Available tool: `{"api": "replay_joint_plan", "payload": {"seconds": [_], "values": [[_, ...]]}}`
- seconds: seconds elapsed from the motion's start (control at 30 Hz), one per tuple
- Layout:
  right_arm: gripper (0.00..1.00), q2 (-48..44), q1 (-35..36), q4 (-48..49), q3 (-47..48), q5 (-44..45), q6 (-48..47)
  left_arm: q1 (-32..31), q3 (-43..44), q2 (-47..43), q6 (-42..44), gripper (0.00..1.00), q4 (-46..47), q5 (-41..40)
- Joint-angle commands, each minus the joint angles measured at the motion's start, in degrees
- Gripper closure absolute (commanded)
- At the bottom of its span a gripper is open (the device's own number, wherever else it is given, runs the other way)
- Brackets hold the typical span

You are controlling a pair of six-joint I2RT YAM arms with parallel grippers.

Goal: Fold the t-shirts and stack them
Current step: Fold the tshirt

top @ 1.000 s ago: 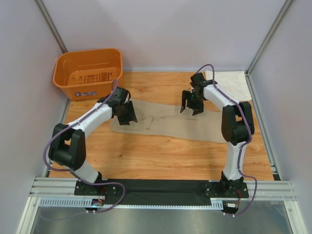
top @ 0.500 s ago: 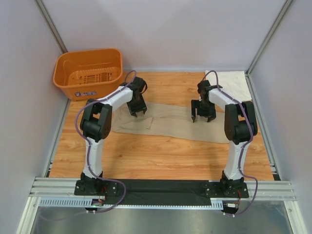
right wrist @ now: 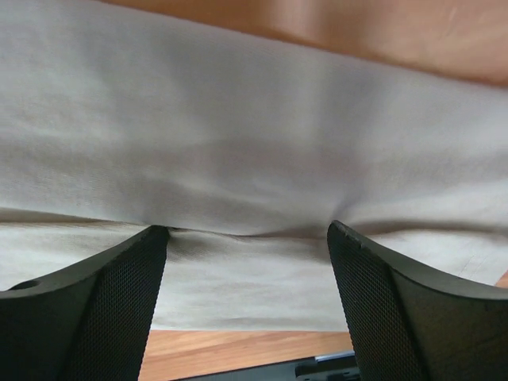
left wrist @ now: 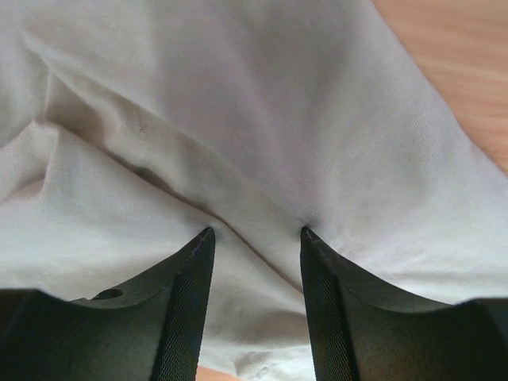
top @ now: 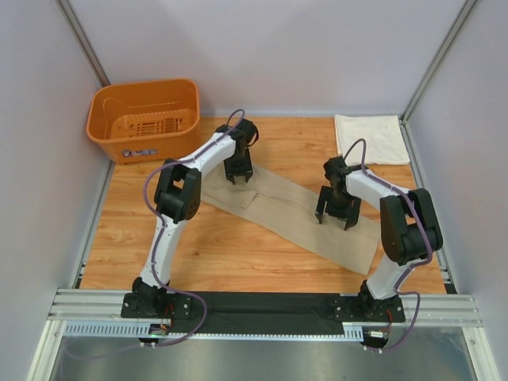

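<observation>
Looking at the top view first: the tan t-shirt point(top: 290, 210) is folded down to a long narrow strip, lying diagonally across the counter point(top: 238, 254) from the far left toward the near right. The cream t-shirt point(top: 367, 136) sits as a neat folded square in the far right corner, well apart from the tan one. The orange basket point(top: 119, 147) is off in the far left corner with nothing in it that I can see. The left tool point(top: 238, 176) is down on the far-left end of the strip and the right tool point(top: 336, 219) is down near the other end.

Left wrist view: the left tool point(left wrist: 256, 232) has its jaws spread, with the tips resting on the tan t-shirt point(left wrist: 238, 103). A raised crease runs between them, but it doesn't look clamped. A bit of wooden counter point(left wrist: 460, 63) shows at the top right.

Right wrist view: the right tool point(right wrist: 248, 228) is spread wider, with its tips on the tan t-shirt point(right wrist: 238, 143) and nothing pinched. Here a long crease runs across the cloth between the tips, with counter point(right wrist: 317, 24) showing beyond it.

Progress-wise I'd call it a bit past halfway. The cream one looks finished. The tan one has its lengthwise fold, but it needs folding end to end into a square and then stacking with the cream one.
</observation>
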Motion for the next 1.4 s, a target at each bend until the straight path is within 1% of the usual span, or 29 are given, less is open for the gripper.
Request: {"api": "replay_joint_plan", "payload": {"seconds": [0.0,0.03,0.07,0.1,0.17,0.2,0.27,0.3,0.33,0.37,0.4,0.47,0.5,0.57,0.6,0.67,0.73,0.8,0.83,0.9,1.0,1.07,1.1,1.17,1.2,1.27,1.3,1.33,1.37], "values": [[0.17,-4.43,3.5,-0.05,-5.2,0.64,6.06,-0.33,4.48,5.78,7.19,0.46,3.72,1.75],[0.17,-4.97,5.6,0.12,-5.65,0.2,6.51,-0.25,5.19,6.56,8.17,0.46,5.12,3.93],[0.17,-5.58,6.58,0.56,-6.09,-0.76,7.21,-0.25,5.89,6.92,9.4,0.46,9.22,5.86],[0.16,-5.93,7.54,0.82,-6.53,-1.2,8.35,-0.25,6.24,7.36,11.67,0.46,11.44,10.67],[0.16,-7.08,10.62,2.31,-7.93,-2.69,9.5,-0.16,9.12,9.46,12.83,0.46,14.35,14.57],[0.16,-7.34,11.5,3.28,-8.46,-3.22,10.02,-0.16,10.89,10.43,13.36,0.46,13.93,15.45],[0.16,-7.52,13.87,6.34,-9.96,-5.15,11.87,0.63,14.93,13.42,13.54,0.45,14.36,17.3],[0.16,-6.56,15.27,8.1,-10.13,-5.77,12.83,0.98,15.56,14.73,12.93,0.45,17.06,20.62],[0.16,-5.94,15.98,8.73,-9.96,-8.13,13.28,1.68,15.56,15.18,12.23,0.45,17.09,22.82],[0.16,-4.89,16.6,9.52,-9.61,-9.02,13.89,2.38,15.65,15.71,11.62,0.45,21.09,25.02],[0.16,-3.93,17.22,10.22,-9.09,-10.16,14.42,3.78,15.83,16.06,10.3,0.45,22.87,27.74],[0.16,-0.43,19.06,11.9,-6.64,-13.32,16.18,5.11,17.4,17.9,9.5,0.45,27.34,30.21],[0.15,0.64,19.68,12.51,-5.66,-14.47,16.79,6.25,18.54,18.61,9.33,0.45,28.5,32.4],[0.15,4.06,21.0,13.83,-2.25,-18.23,18.63,7.05,22.31,21.24,9.32,0.43,30.09,33.91],[0.15,5.21,21.96,14.18,-1.01,-19.48,19.08,8.01,23.46,22.9,8.28,0.43,31.05,37.14],[0.15,8.02,22.67,14.45,3.54,-23.5,19.35,8.54,26.1,23.53,8.35,0.41,32.81,38.31],[0.15,9.26,23.02,13.05,6.64,-26.85,19.08,9.07,28.03,22.66,9.06,0.36,32.12,38.31],[0.15,9.53,23.02,11.73,8.84,-27.66,18.56,9.42,27.69,20.47,9.32,0.34,32.12,38.49],[0.15,8.83,22.85,10.68,10.15,-27.84,18.29,9.6,27.35,17.76,9.5,0.32,31.33,38.32],[0.14,7.69,22.76,9.53,10.95,-28.36,16.63,10.21,26.55,14.76,10.02,0.31,29.76,38.49],[0.14,4.71,22.23,6.46,11.13,-28.63,12.78,10.48,24.36,6.0,10.64,0.29,25.18,38.84],[0.14,1.02,22.06,5.4,9.47,-27.15,10.39,9.69,19.54,1.58,10.99,0.28,23.42,39.28],[0.14,-0.3,22.06,5.14,8.51,-26.18,9.25,9.34,17.61,-2.88,11.43,0.28,22.89,39.19],[0.14,-3.72,21.97,4.78,5.88,-24.24,6.08,8.46,12.07,-6.94,12.92,0.28,20.18,38.41],[0.15,-4.35,21.97,4.26,4.99,-23.89,5.47,7.41,10.05,-10.97,13.28,0.29,19.21,37.45],[0.18,-5.58,21.88,4.16,1.58,-23.97,4.41,6.26,2.76,-15.03,14.33,0.32,17.18,37.26],[0.21,-5.85,21.88,4.51,0.51,-24.32,4.14,5.56,-0.05,-17.14,14.77,0.36,16.57,36.65],[0.29,-6.2,21.88,4.78,-0.55,-24.23,3.79,4.34,-6.43,-21.86,15.21,0.37,15.78,35.6],[0.37,-6.64,21.88,5.22,-1.43,-23.97,3.62,3.72,-10.32,-24.69,15.3,0.39,16.03,34.37]]}}
